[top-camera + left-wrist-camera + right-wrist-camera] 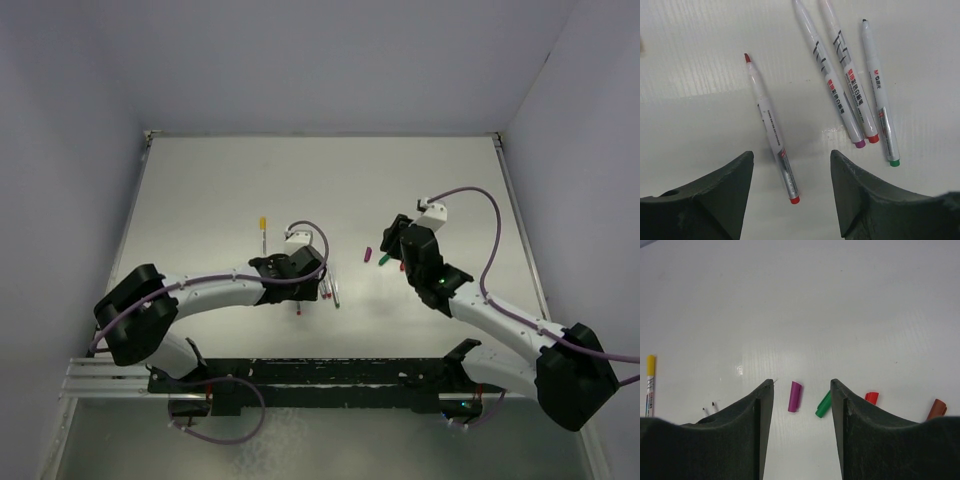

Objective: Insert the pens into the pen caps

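Several uncapped pens lie on the white table. In the left wrist view a red pen (771, 125) lies between the fingers of my open left gripper (791, 154), untouched. Beside it are a purple-ended pen (832, 85), a second red-ended pen (850, 85) and a green pen (879, 95). My right gripper (801, 382) is open above the caps. The purple cap (795, 396) lies between its fingers and the green cap (823, 406) is half hidden by the right finger. A red cap (871, 397) and a darker red cap (937, 409) lie further right.
A pen with a yellow cap on it (263, 232) lies apart, left of the left gripper (305, 280). The right gripper (392, 240) hangs over the caps near the purple cap (367, 254). Grey walls enclose the table (200, 180) on three sides.
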`<action>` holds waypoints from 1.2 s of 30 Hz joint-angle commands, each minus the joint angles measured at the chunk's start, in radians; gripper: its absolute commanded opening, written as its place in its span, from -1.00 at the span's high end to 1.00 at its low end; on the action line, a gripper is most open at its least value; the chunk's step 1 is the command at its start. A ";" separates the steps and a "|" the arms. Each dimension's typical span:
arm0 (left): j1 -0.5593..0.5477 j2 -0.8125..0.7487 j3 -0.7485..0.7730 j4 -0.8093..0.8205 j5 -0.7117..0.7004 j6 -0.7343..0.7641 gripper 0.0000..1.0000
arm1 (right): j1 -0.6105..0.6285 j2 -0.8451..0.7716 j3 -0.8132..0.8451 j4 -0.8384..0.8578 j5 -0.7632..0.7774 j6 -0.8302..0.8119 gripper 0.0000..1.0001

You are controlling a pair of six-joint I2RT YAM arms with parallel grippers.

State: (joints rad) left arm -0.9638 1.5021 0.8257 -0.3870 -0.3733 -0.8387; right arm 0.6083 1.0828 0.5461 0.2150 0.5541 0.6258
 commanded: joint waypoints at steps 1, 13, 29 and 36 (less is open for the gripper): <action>-0.003 0.026 0.047 -0.013 -0.034 -0.031 -0.29 | -0.004 -0.010 -0.010 0.038 -0.015 0.017 -0.02; 0.004 0.038 0.095 -0.119 -0.052 -0.031 -0.11 | -0.003 -0.017 -0.001 0.029 -0.043 0.020 -0.01; 0.071 0.040 0.077 -0.081 0.040 0.003 0.22 | -0.004 -0.041 -0.017 0.025 -0.059 0.021 -0.01; 0.072 0.083 0.078 -0.070 0.072 0.007 0.21 | -0.004 -0.040 -0.019 0.027 -0.067 0.025 0.00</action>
State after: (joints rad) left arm -0.8932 1.5650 0.8898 -0.4786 -0.3222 -0.8455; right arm 0.6075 1.0573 0.5320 0.2214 0.4946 0.6376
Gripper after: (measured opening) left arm 0.393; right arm 0.503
